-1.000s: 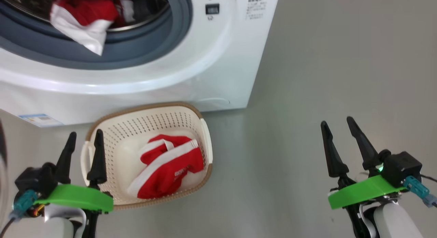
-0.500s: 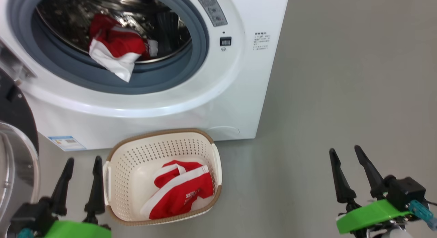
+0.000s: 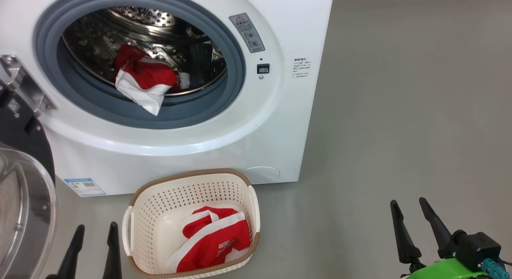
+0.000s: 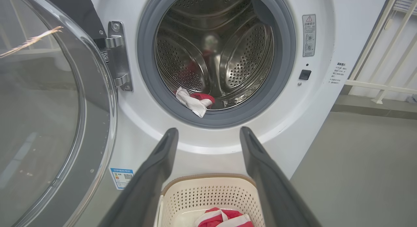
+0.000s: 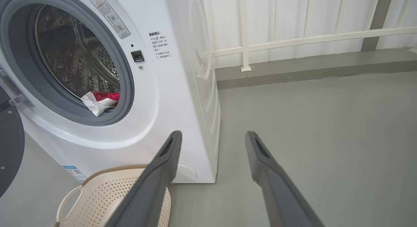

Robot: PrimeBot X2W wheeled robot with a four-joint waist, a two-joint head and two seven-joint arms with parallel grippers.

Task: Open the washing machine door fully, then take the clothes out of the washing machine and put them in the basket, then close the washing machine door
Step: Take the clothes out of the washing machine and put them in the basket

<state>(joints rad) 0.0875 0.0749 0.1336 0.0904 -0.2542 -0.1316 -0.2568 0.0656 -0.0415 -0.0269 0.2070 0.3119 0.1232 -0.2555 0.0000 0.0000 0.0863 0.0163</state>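
a red and white garment (image 4: 195,101) is seen draped over the grey rubber gasket (image 4: 169,103) of the white front-loading washing machine (image 4: 312,100), beyond spread dark fingers (image 4: 156,175).

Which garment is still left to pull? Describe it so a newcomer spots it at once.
Start at the white front-loading washing machine. At the front lip of its steel drum lies a crumpled red garment whose white panel hangs over the grey gasket. The other red garment, with printing, lies in the basket on the floor.
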